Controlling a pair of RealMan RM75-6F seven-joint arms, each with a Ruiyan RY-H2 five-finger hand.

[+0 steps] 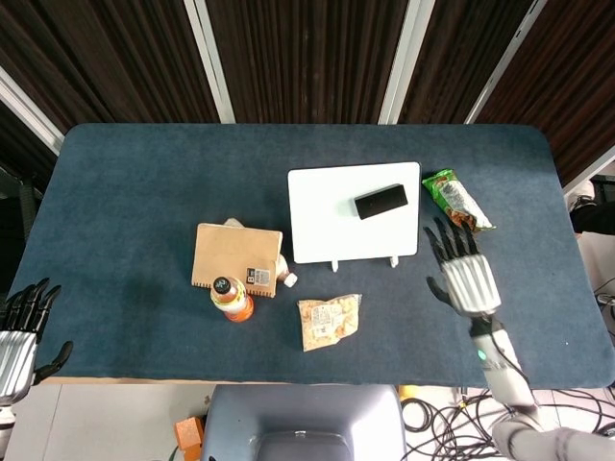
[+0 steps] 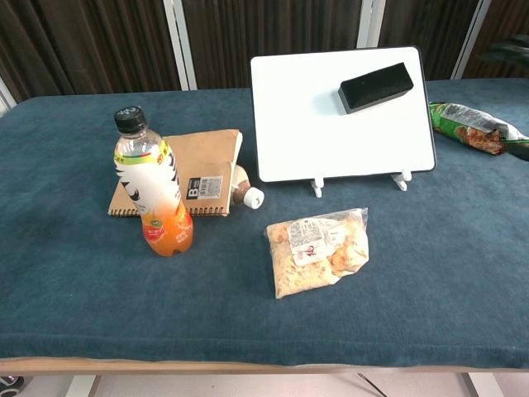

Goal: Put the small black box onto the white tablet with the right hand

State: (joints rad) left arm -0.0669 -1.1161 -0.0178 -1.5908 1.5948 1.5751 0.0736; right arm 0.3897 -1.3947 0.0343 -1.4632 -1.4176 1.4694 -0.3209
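Black box (image 1: pixel 381 202) on tablet (image 1: pixel 327 216), well apart from right-hand fingers (image 1: pixel 452 242).

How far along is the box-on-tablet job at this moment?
Done: the small black box lies on the white tablet, near its top right corner, with nothing touching it. In hand: nothing; the right hand is open over the table, beside the tablet, and the left hand is idle at the table's edge. Left: seemingly nothing but parking the arm.
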